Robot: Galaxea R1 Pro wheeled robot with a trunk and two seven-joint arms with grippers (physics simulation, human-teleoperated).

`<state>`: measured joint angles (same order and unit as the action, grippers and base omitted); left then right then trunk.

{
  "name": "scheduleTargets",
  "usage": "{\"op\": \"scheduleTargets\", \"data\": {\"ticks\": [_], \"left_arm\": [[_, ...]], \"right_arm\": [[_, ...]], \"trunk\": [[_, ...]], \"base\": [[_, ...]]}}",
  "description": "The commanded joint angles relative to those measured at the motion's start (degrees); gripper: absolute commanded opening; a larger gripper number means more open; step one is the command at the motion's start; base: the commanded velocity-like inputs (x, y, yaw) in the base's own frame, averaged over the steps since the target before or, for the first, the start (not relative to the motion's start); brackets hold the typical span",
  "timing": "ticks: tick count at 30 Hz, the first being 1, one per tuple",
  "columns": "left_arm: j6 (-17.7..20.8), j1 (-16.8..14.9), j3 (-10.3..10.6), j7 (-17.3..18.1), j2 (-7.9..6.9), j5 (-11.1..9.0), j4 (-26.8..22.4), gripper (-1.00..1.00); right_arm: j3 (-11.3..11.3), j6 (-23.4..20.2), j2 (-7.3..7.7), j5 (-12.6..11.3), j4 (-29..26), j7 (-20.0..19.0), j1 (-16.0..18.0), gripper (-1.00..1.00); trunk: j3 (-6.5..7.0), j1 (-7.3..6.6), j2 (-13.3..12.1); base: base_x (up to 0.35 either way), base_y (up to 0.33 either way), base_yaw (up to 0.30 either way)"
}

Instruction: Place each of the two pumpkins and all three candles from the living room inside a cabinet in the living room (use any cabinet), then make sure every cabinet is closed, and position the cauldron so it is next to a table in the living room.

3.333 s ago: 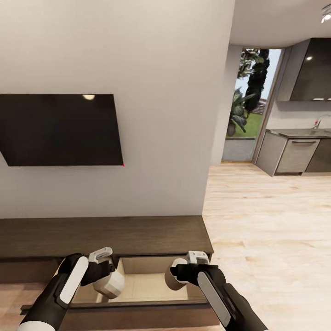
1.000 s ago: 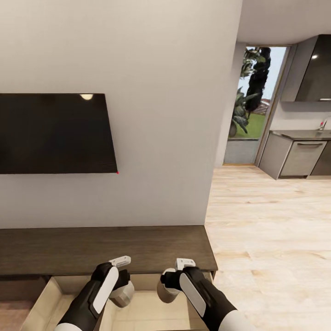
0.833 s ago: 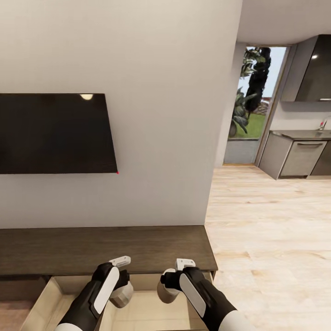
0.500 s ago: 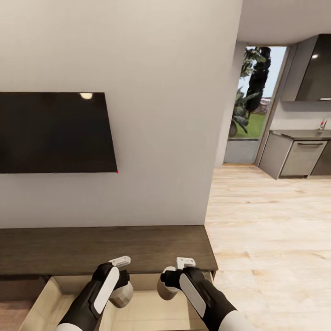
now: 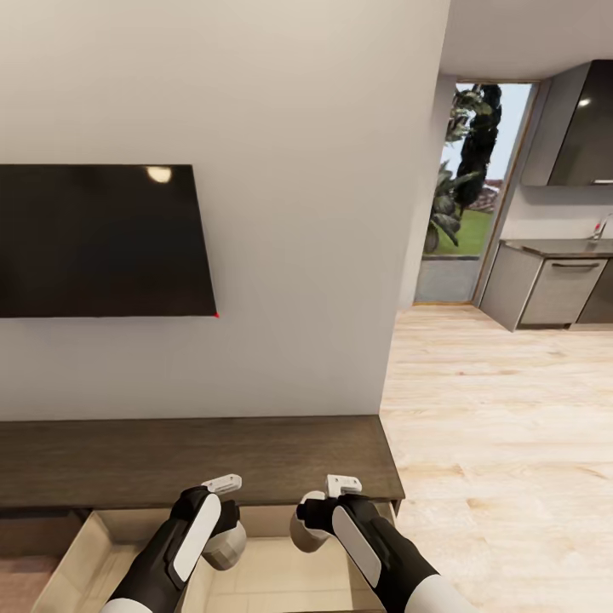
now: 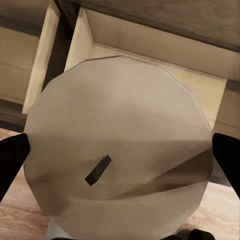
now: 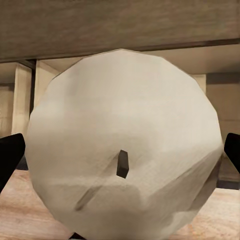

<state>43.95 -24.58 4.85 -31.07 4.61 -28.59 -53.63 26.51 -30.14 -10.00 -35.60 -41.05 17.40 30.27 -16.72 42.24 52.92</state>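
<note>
Both arms are reaching out low in front of the robot, over the open drawer of the cabinet (image 5: 204,455). The cabinet is the long dark brown one w/ a pale inside, sitting under the black TV (image 5: 102,243) on the white wall.

The left gripper (image 5: 223,532) is holding a candle (image 5: 226,545). In the left wrist view this candle (image 6: 120,150) is looking like a big whitish round w/ a small dark wick in the middle. Black fingertips (image 6: 11,157) are pressing on its two sides, so the pincer is closed about as wide as the candle.

The right gripper (image 5: 317,524) is holding another candle (image 5: 306,535) the same way. In the right wrist view that candle (image 7: 122,150) is also showing its round end & dark wick, w/ a black fingertip (image 7: 10,152) on each side.

Both candles are hanging just above the pale drawer, near its back wall, close to each other but not touching.

Off to the right the light wood floor (image 5: 502,426) is running to a kitchen (image 5: 562,272) w/ grey cupboards & a window w/ green plants.
</note>
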Motion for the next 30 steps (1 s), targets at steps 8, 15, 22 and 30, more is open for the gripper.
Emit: {"op": "scheduleTargets", "data": {"ticks": [8,15,22,30], "left_arm": [[0.1,-0.1,0.1,-0.6,-0.01,-0.7,-0.1,-1.0],[0.0,0.0,0.1,-0.6,0.04,-0.7,-0.1,-1.0],[0.0,0.0,0.1,-0.6,0.04,-0.6,-0.1,-1.0],[0.0,-0.1,0.2,-0.6,0.05,-0.6,-0.1,-1.0]], "right_arm": [[0.1,0.0,0.0,-0.5,-0.2,0.4,0.1,-1.0],[0.1,0.7,0.0,-0.6,-0.2,0.3,0.1,-1.0],[0.1,0.8,0.0,-0.5,-0.2,0.1,0.1,-1.0],[0.2,0.8,0.0,-0.5,-0.4,0.1,0.1,-1.0]], "trunk": [[-1.52,1.77,3.3],[-2.78,3.31,6.1],[-4.03,4.85,8.9],[-5.47,6.6,12.1]], "base": [[0.0,0.0,0.0],[0.0,0.0,0.0],[0.0,0.0,0.0],[0.0,0.0,0.0]]}}
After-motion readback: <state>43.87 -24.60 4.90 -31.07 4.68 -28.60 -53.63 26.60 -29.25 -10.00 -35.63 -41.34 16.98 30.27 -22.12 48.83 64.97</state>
